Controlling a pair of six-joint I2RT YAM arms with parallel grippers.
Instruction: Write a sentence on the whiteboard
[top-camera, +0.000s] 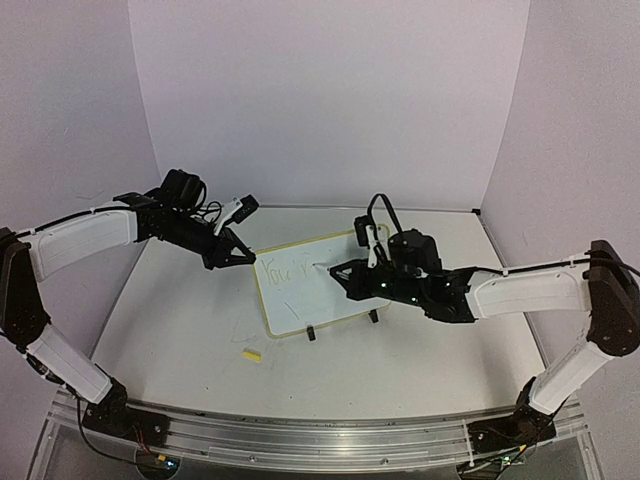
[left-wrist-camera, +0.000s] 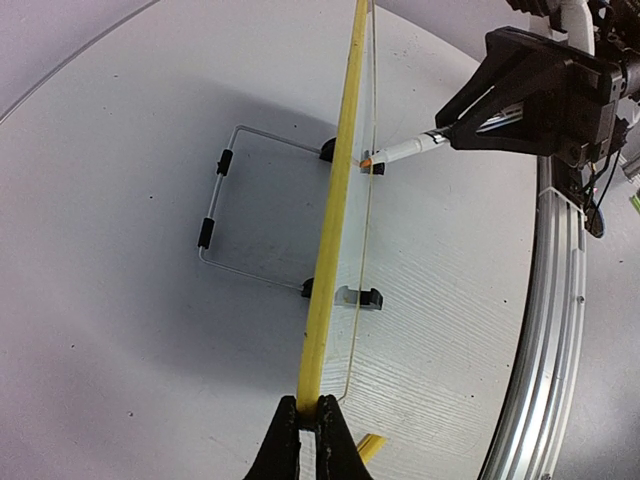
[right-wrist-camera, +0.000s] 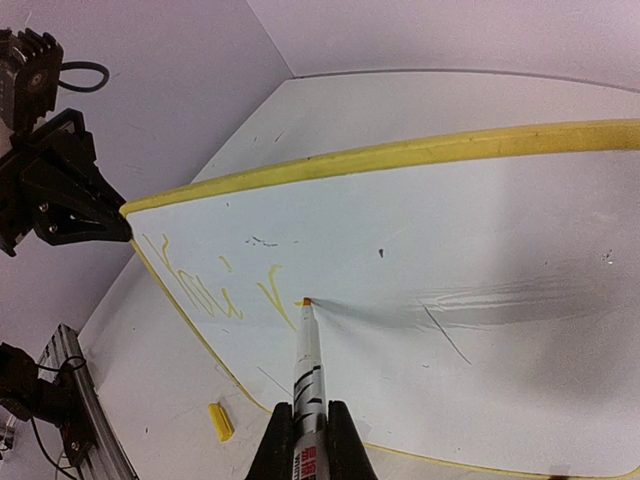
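The whiteboard (top-camera: 300, 295) stands tilted on two black clip feet (top-camera: 311, 333) at mid-table. My left gripper (top-camera: 249, 258) is shut on its yellow rim (left-wrist-camera: 340, 200) at the upper left corner, the jaws (left-wrist-camera: 308, 418) pinching the edge. My right gripper (right-wrist-camera: 307, 430) is shut on a white marker (right-wrist-camera: 308, 360), whose orange tip touches the board face (right-wrist-camera: 470, 240). The sentence (right-wrist-camera: 205, 285) shows as faint yellow strokes reading about "You' r", just left of the tip. In the top view the right gripper (top-camera: 338, 268) sits at the board's right part.
A small yellow marker cap (top-camera: 251, 355) lies on the table in front of the board, also visible as a cap (right-wrist-camera: 219, 421) in the right wrist view. A wire stand (left-wrist-camera: 215, 200) props the board from behind. The metal rail (top-camera: 300, 435) runs along the near edge.
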